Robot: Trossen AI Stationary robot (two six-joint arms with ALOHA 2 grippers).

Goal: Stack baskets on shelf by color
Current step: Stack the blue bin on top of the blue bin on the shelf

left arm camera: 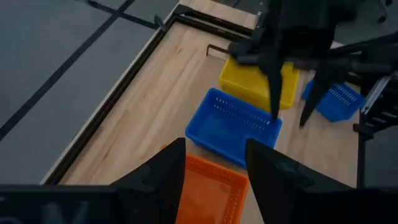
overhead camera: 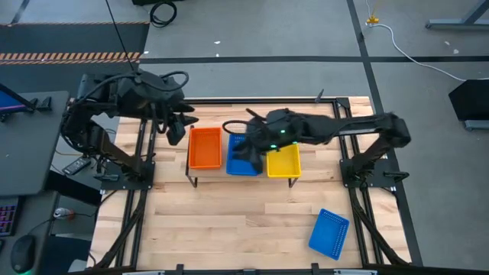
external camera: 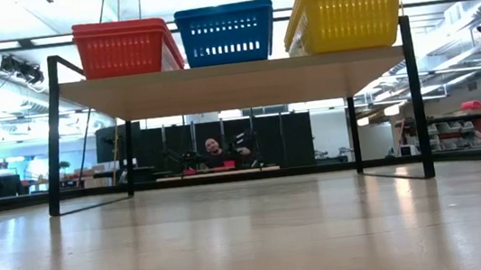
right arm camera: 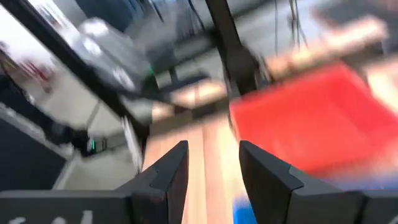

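The shelf (overhead camera: 229, 173) carries three stacks side by side: orange baskets (overhead camera: 205, 147), blue baskets (overhead camera: 244, 163) and yellow baskets (overhead camera: 283, 161). The low view shows them resting by their bottoms on the shelf board (external camera: 226, 84). One more blue basket (overhead camera: 329, 233) lies on the table near the right front. My right gripper (left arm camera: 289, 118) hangs open above the blue stack (left arm camera: 233, 127), fingers pointing mostly sideways, with nothing between them. My left gripper (overhead camera: 182, 128) is open and empty, up beside the far left corner of the orange stack (left arm camera: 208, 186).
The shelf stands on thin black legs (external camera: 52, 138) toward the far middle of the tabletop. Bare wood lies between the shelf and the table's near edge (overhead camera: 229, 229). Black frame rails (overhead camera: 141, 191) run along both sides by the arm bases. A person (external camera: 215, 151) sits far behind the table.
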